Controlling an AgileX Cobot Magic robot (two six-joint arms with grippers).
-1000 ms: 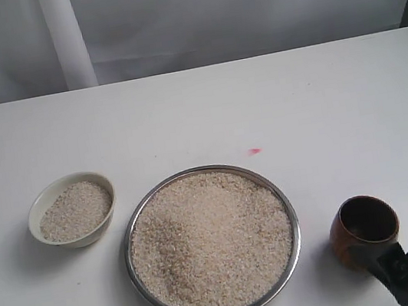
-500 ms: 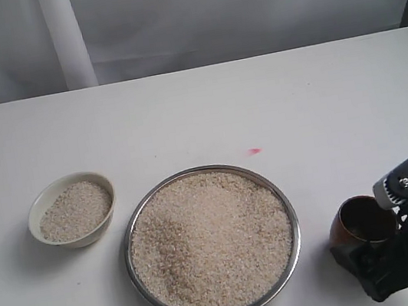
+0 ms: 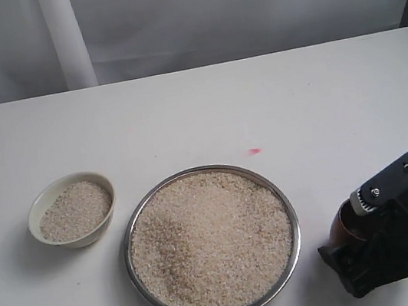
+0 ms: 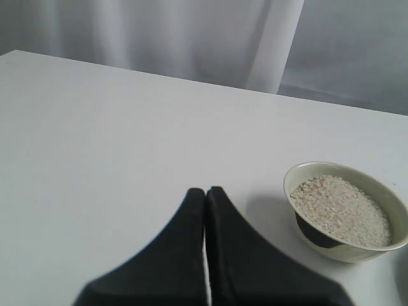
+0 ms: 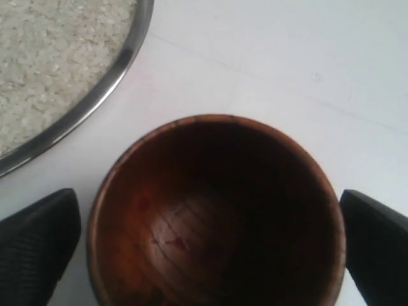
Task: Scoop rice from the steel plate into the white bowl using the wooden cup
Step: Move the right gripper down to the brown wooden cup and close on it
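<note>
The wooden cup (image 3: 342, 229) mostly hidden by right hand (image 3: 363, 248)

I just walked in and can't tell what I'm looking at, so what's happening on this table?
A two-armed robot is setting up to scoop rice. Its right tool straddles the wooden cup, which stands upright and empty beside the steel plate heaped with rice. It isn't gripping the cup yet. The left tool is shut and hangs near the white bowl, which already holds some rice.

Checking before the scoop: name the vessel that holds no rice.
The wooden cup: its dark inside is bare, while the steel plate and white bowl both hold rice.
</note>
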